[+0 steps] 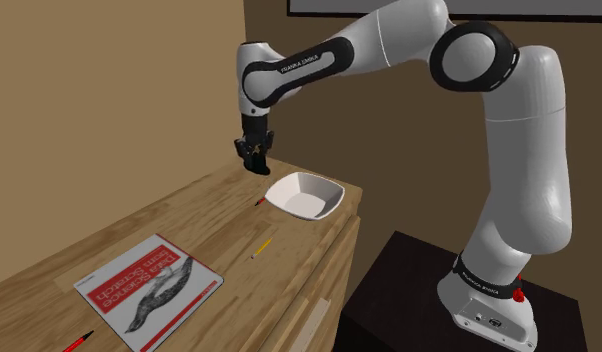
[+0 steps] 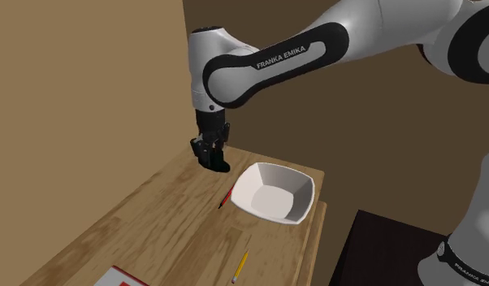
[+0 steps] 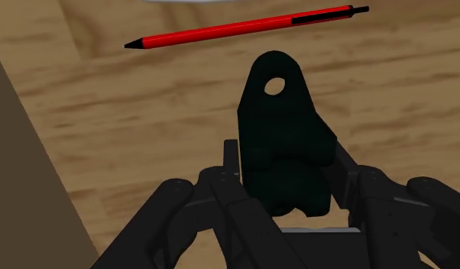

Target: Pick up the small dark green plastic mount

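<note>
In the shoulder view, the arm point(image 1: 319, 62) hung over the counter's point(image 1: 189, 235) far end, beside the white bowl point(image 1: 307, 195). In the second exterior view, the mount point(image 2: 219, 166) hung there, clear of the wood. In the wrist view, the jaws squeezed its sides, with it already lifted. It looked nearly black, with one small hole.
</note>
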Controlling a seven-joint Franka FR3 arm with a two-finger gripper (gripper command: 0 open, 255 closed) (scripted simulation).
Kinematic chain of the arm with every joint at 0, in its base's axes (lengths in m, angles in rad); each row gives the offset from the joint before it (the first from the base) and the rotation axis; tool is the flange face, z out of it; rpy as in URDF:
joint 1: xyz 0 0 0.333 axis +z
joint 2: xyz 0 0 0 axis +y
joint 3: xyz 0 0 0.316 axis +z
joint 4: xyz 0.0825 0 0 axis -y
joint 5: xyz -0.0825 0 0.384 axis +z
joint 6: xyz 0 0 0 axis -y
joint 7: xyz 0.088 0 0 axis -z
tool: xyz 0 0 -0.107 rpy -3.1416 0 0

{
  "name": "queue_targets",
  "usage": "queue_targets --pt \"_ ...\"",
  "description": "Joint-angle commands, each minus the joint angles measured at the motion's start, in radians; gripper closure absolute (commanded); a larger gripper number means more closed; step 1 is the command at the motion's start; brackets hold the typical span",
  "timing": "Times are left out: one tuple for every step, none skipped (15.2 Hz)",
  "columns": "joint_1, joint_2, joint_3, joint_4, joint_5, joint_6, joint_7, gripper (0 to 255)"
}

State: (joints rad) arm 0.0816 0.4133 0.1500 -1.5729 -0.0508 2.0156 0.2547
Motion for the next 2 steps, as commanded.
queue_targets --pt "-0.001 -0.007 0.0 0.007 0.001 -0.014 -0.002 255" --pt "-0.001 -0.007 0.0 0.007 0.001 -0.014 -0.002 255"
